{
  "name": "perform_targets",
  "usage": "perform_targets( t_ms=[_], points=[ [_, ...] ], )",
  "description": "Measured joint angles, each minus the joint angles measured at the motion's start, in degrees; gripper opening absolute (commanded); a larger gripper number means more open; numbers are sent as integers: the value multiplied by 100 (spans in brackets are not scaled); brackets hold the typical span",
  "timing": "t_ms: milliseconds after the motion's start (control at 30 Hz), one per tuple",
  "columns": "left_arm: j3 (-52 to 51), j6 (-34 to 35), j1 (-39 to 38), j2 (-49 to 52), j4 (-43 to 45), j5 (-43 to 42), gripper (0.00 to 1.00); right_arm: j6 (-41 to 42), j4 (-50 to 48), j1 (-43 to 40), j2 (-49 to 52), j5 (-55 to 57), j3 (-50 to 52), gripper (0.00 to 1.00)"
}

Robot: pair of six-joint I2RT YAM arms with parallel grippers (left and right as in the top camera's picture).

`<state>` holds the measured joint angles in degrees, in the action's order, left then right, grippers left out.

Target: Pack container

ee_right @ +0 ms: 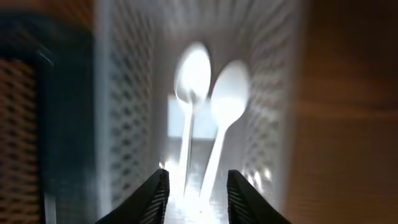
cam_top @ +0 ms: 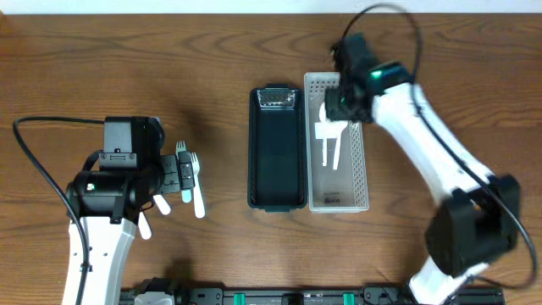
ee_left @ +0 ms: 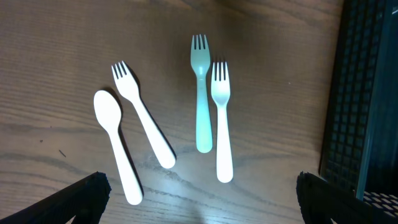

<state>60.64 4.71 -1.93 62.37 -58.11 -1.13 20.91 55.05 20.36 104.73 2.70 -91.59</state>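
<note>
Several plastic utensils lie on the wooden table at the left: a white spoon [ee_left: 115, 143], a white fork [ee_left: 143, 118], a teal fork [ee_left: 200, 93] and a second white fork [ee_left: 222, 124]. My left gripper [ee_left: 202, 205] hovers over them, open and empty; it also shows in the overhead view [cam_top: 180, 174]. Two white spoons [ee_right: 208, 93] lie in the white perforated basket [cam_top: 362, 169]. My right gripper [ee_right: 196, 193] is open at the basket's far end, above the spoons. That view is blurred.
A black rectangular container [cam_top: 254, 152] stands at the table's middle, touching the white basket's left side. Its wall shows at the right edge of the left wrist view [ee_left: 367, 93]. Cables trail from both arms.
</note>
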Motion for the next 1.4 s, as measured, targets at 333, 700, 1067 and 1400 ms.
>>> perform_targets(
  t_ms=[333, 700, 1067, 1400],
  points=[
    [0, 0, 0, 0, -4, 0, 98, 2514, 1392, -2479, -1633, 356, -507, 64],
    [0, 0, 0, 0, 2, 0, 98, 4647, 1432, -4452, -1237, 387, 201, 96],
    [0, 0, 0, 0, 0, 0, 98, 5580, 780, -4863, -361, 334, 1626, 91],
    [0, 0, 0, 0, 0, 0, 98, 5702, 610, -4863, 232, 330, 1676, 89]
  ],
)
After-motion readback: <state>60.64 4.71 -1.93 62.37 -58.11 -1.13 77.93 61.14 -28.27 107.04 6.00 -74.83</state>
